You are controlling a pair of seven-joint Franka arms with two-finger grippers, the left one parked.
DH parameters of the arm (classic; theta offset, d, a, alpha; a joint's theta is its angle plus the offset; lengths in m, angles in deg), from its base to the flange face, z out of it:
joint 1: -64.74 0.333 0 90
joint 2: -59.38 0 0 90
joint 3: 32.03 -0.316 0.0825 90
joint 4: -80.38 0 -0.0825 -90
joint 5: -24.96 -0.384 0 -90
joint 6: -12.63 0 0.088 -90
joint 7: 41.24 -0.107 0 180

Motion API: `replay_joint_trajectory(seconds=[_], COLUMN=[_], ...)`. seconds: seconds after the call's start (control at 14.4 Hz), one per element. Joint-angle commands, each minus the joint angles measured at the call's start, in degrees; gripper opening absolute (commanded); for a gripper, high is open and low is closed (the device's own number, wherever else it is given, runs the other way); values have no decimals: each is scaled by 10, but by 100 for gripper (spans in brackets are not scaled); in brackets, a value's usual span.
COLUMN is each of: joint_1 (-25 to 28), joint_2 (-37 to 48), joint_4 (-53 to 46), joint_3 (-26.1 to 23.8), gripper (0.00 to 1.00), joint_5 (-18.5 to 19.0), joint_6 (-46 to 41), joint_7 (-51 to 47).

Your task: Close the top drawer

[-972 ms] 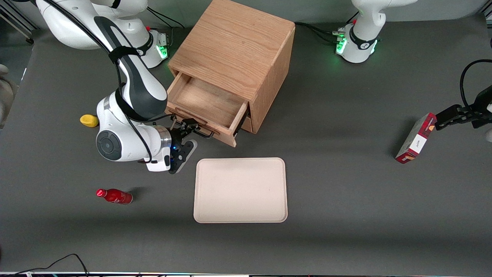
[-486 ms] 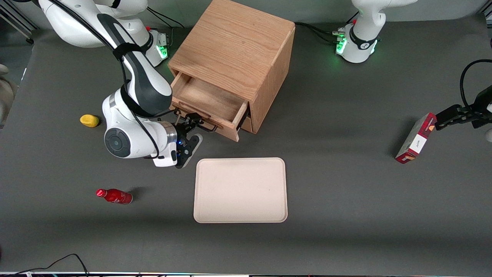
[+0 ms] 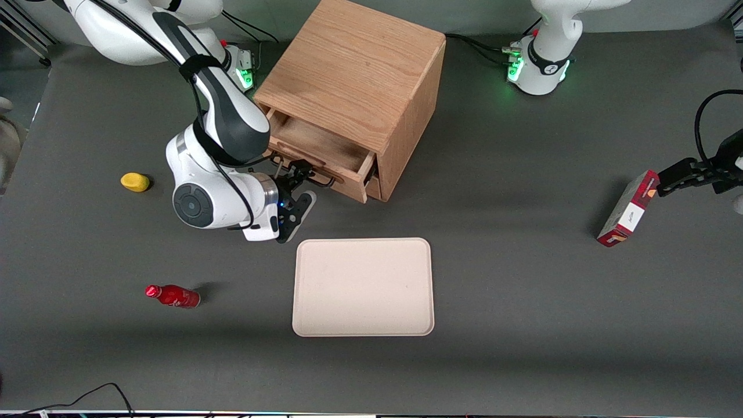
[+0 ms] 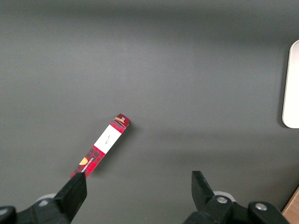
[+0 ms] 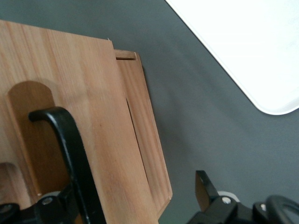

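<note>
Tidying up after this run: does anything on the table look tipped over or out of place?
The red bottle lies on its side, nearer the front camera than the claw, which is at the top drawer handle. The drawer is partly open. The red box lies flat.

Even overhead light we see across the dark table (image 3: 522,290), soft shadows beside the cabinet (image 3: 354,75), tray (image 5: 252,51) blown out white up close, drawer front (image 5: 79,116) slightly blurred, gripper (image 3: 297,181) at it, front view sharp
</note>
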Motion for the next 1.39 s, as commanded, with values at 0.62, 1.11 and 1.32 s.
replay_joint_trajectory(seconds=[0.62,1.11,1.32], joint_1=[-4,-7,-5], joint_2=[27,27,31], joint_4=[41,53,58], joint_3=[-30,-54,-55], gripper=[100,100,100], joint_5=[-44,-48,-58], joint_6=[6,17,22], joint_7=[-45,-85,-87])
